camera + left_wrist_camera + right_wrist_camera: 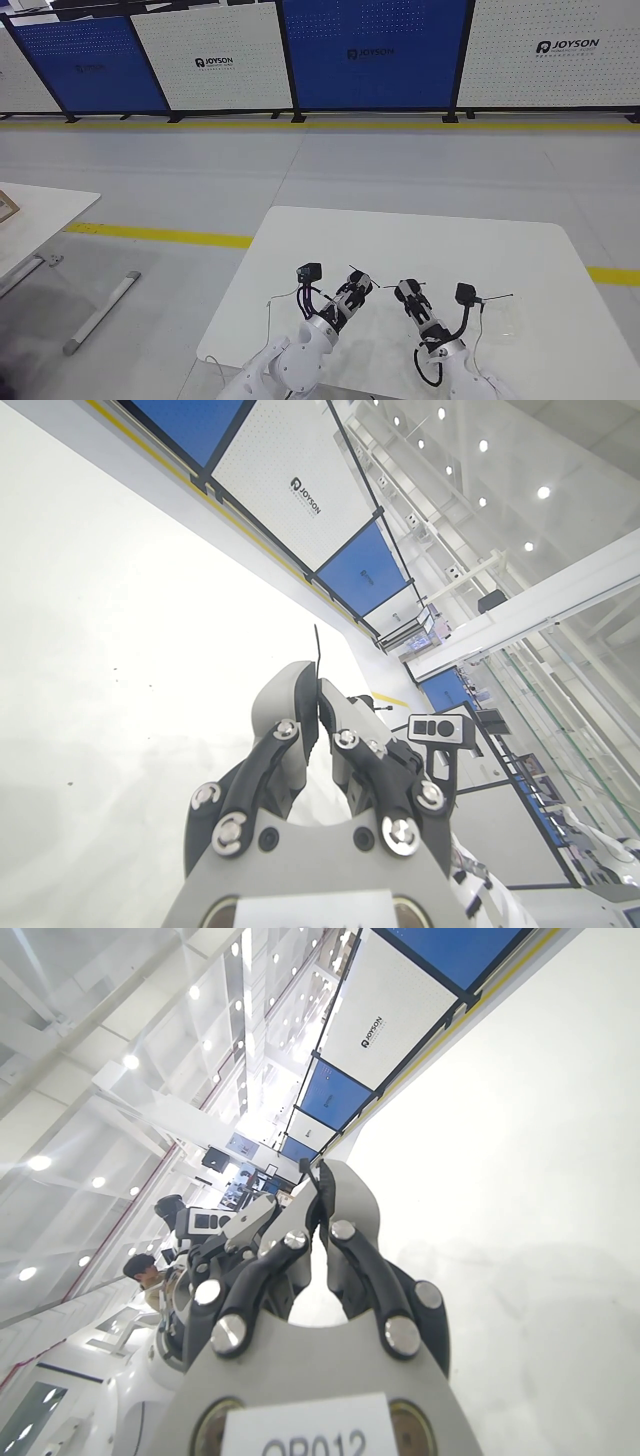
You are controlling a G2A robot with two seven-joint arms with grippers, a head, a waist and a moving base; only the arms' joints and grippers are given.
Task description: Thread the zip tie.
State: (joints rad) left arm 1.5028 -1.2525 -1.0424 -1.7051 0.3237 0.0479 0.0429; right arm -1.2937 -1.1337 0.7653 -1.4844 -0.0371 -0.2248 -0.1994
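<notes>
Not threaded yet I'd say: left fingers [285,695] are pinched on the tail of the zip tie [317,645], right fingers [350,1198] clamped by its head [305,1166], both over the tabletop [450,240], ends near but apart.

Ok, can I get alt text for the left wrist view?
The left end effector is shut on a thin black zip tie, whose end pokes out beyond the grip, with the white table behind it.
</notes>
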